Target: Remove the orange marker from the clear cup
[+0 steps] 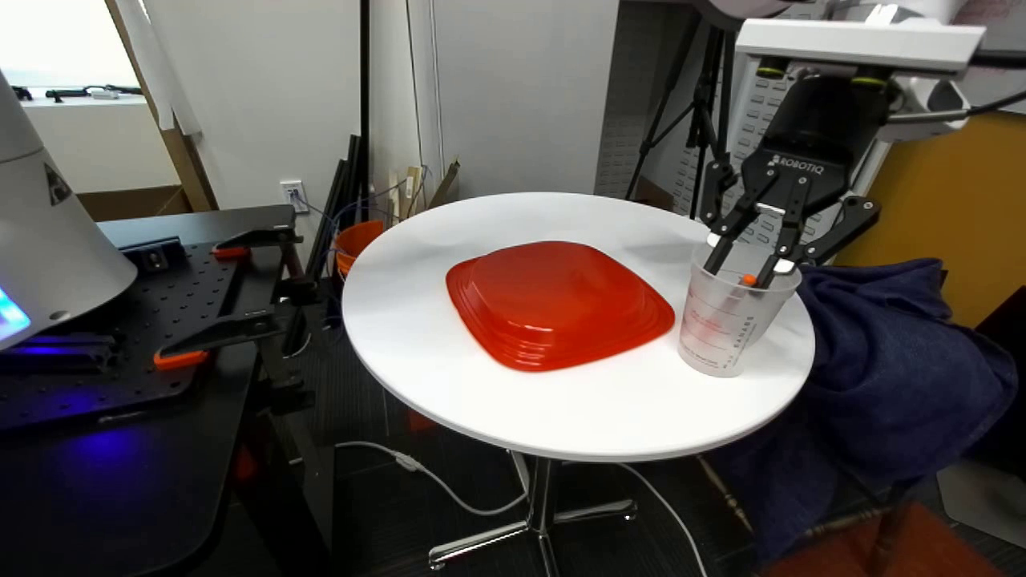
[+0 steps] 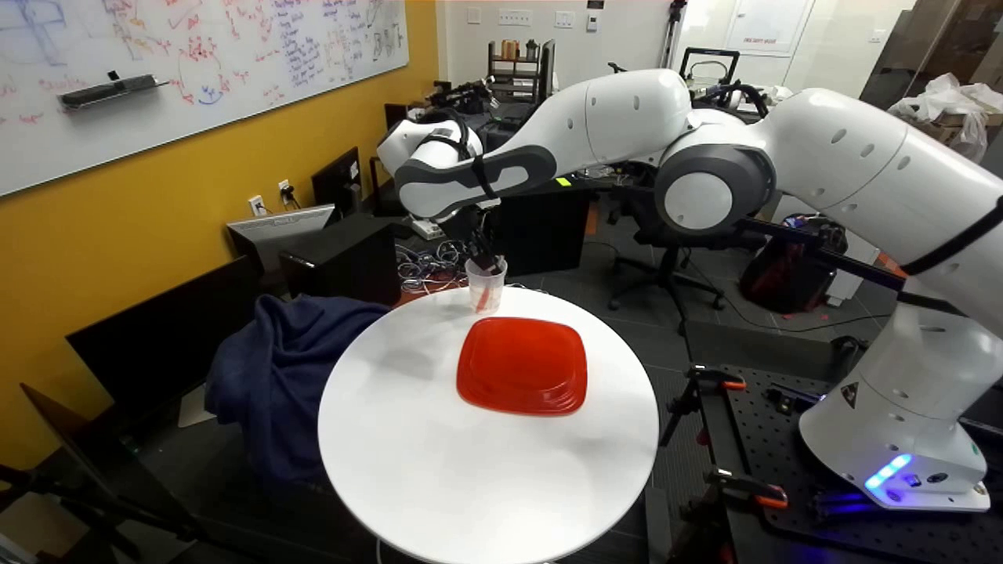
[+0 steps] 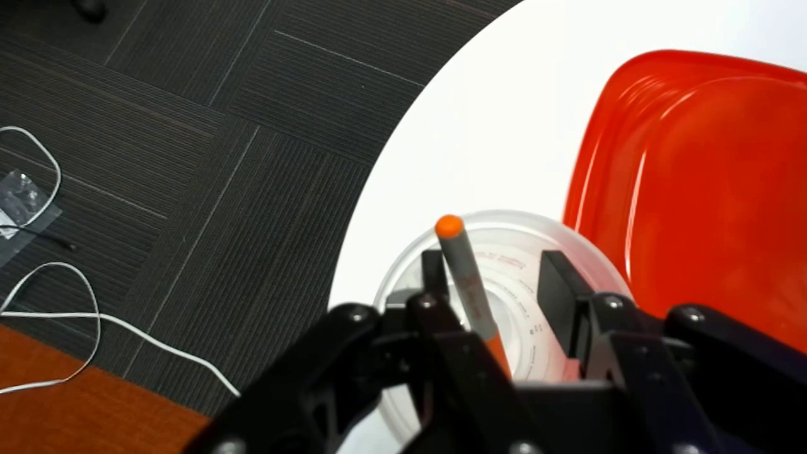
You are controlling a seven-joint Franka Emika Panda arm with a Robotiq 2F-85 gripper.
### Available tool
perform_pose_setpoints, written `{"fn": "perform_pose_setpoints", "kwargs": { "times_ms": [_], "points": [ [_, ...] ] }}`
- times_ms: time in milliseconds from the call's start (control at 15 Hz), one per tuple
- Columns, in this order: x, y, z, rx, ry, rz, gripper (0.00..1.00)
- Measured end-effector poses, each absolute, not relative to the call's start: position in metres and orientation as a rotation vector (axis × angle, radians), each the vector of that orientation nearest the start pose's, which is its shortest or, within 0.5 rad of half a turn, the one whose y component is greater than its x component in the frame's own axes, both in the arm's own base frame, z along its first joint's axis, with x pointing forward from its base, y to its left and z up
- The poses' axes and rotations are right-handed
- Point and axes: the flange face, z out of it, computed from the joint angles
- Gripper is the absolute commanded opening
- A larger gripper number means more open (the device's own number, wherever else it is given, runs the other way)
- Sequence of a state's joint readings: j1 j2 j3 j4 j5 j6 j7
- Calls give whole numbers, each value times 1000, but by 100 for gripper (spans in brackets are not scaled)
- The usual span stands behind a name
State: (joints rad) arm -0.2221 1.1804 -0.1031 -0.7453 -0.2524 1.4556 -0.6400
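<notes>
- In an exterior view, the removal was not yet done: the marker (image 1: 748, 280) was in the cup (image 1: 721, 336), which stood upright on the table (image 1: 481, 413).
- The gripper (image 1: 737, 272) was at the cup's mouth there, its fingertips (image 1: 716, 257) apart and seemingly just inside the rim; the marker's orange end showed between them, nearer one than the other.
- In an exterior view, the arm (image 2: 619, 117) arched over to the cup, near the table's edge and just beside the plate (image 2: 521, 364). Through the cup's wall the marker's lower part showed as a slanted orange streak, below the gripper. The gap was too small to tell from here.
- In the wrist view, the fingers (image 3: 561, 296) stood well apart, with nothing clamped; the approach looked done, or nearly so, while the grip, the lift out and the release outside the cup seemed left.
- The marker leaned in the cup, orange end toward the rim, close along the finger at the picture's left and well apart from the opposite one. Whether it touched the nearer finger could not be told; its lowest stretch was hidden behind the gripper.
</notes>
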Motion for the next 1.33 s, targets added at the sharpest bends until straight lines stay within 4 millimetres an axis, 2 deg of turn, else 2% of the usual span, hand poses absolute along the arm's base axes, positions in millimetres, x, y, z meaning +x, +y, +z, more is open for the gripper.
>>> {"fn": "perform_pose_setpoints", "kwargs": {
  "times_ms": [67, 133, 267, 400, 533, 1333],
  "points": [
    [707, -233, 193, -3057, -598, 919, 27],
    [707, -234, 193, -3056, -598, 921, 30],
    [707, -234, 191, -3055, -597, 925, 26],
    [706, -234, 191, -3054, -596, 928, 17],
    [706, -235, 191, -3054, -594, 931, 3],
    [708, -238, 198, -3072, -586, 922, 3]
  ]
}}
